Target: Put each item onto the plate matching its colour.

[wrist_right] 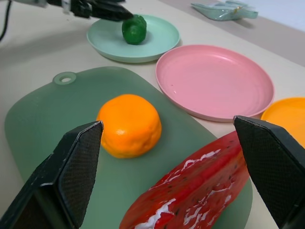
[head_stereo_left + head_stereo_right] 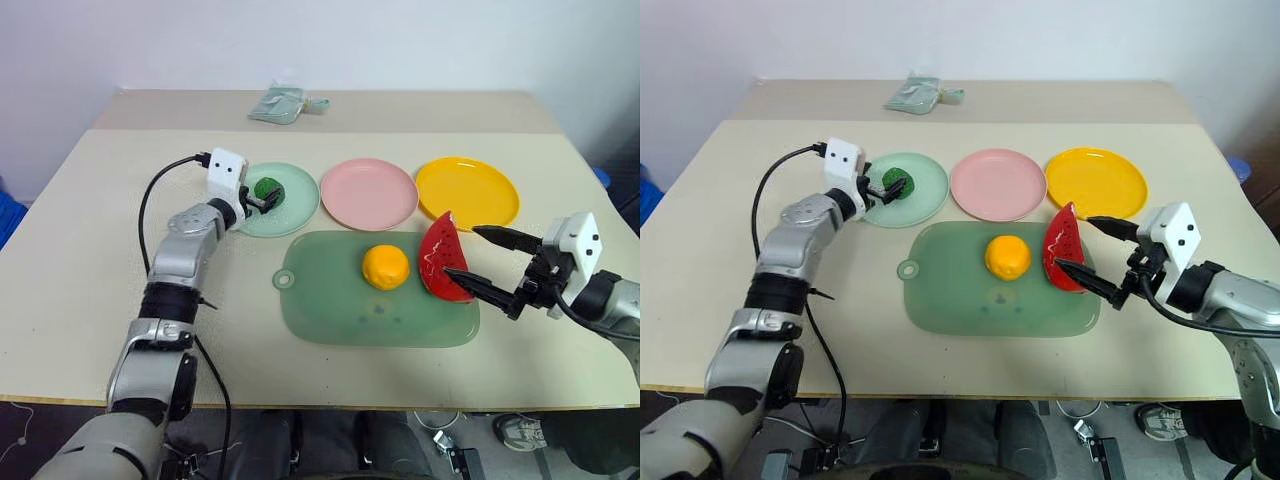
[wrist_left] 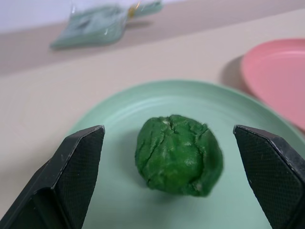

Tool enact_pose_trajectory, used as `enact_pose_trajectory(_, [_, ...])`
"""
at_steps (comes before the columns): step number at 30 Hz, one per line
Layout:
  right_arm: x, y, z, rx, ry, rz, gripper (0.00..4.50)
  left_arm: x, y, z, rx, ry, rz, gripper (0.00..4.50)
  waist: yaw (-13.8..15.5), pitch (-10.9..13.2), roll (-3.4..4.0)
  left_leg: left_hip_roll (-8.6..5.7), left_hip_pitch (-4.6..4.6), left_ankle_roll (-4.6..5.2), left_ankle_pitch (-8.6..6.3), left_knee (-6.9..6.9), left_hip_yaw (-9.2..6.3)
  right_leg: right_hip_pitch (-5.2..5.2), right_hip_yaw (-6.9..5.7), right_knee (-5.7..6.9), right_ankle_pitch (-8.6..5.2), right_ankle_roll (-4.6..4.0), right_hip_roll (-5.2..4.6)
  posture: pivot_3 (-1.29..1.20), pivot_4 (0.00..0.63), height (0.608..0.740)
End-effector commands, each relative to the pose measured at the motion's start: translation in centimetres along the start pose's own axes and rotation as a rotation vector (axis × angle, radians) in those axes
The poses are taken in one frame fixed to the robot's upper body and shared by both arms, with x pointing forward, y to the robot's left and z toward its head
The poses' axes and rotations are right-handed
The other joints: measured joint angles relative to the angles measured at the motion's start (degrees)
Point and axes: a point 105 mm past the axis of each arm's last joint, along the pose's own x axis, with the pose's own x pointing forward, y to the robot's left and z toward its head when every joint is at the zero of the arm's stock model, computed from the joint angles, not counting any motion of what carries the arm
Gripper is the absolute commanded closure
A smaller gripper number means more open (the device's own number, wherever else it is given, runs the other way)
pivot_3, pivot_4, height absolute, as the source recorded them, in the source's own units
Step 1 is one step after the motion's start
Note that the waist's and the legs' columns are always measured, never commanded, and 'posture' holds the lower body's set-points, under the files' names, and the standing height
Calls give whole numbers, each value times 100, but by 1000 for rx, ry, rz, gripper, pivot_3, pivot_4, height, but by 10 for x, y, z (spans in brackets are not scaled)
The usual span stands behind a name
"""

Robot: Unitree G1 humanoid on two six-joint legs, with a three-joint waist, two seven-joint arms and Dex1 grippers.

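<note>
Nearest, right gripper [image 2: 483, 258] stands spread wide, fingers flanking the glossy red plastic watermelon wedge [image 2: 443, 258] on the translucent green mat's [image 2: 330, 310] right end. It looks light, stiff and slick; best pinched across its flat faces mid-body. Round orange toy fruit [image 2: 385, 267] sits mid-mat, likely prone to rolling. Far left, left gripper [image 3: 178, 171] is released, jaws either side of the bumpy dark green ball [image 3: 178, 155], which rests on the pale mint green plate [image 3: 119, 109]
</note>
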Motion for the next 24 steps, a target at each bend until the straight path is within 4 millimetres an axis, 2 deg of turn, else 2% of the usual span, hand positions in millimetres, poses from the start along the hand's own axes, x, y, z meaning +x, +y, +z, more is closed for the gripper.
enact_pose_trajectory(1, [-4,-7,12,-49,-37,-39,0,-9,-33,26,43,-101,-194,77,13,0,0,0,0,0,0,1,0,1,0,0,0,0,-1,0,150,740])
enact_pose_trajectory(4, [-2,-10,15,-57,-40,-42,0,-17,-81,20,42,-84,-430,77,16,-1,1,-2,0,1,-1,4,-2,4,-1,-1,0,0,-6,0,150,740])
enact_pose_trajectory(10, [4,-9,27,-77,-52,-46,0,-16,-137,15,81,-76,-659,77,-7,-1,2,-1,1,1,-1,4,-2,4,0,0,0,-1,-1,0,150,740])
enact_pose_trajectory(18, [3,-7,35,-82,-46,-66,0,-15,-166,18,98,-93,-799,77,-4,-1,2,0,0,4,-2,7,-2,5,0,1,0,-1,0,0,150,740])
enact_pose_trajectory(24, [2,-4,35,-73,-45,-67,0,-13,-175,15,129,-85,-837,77,-1,-1,2,-1,-1,6,-3,11,-2,6,-1,1,-1,-1,2,0,150,740])
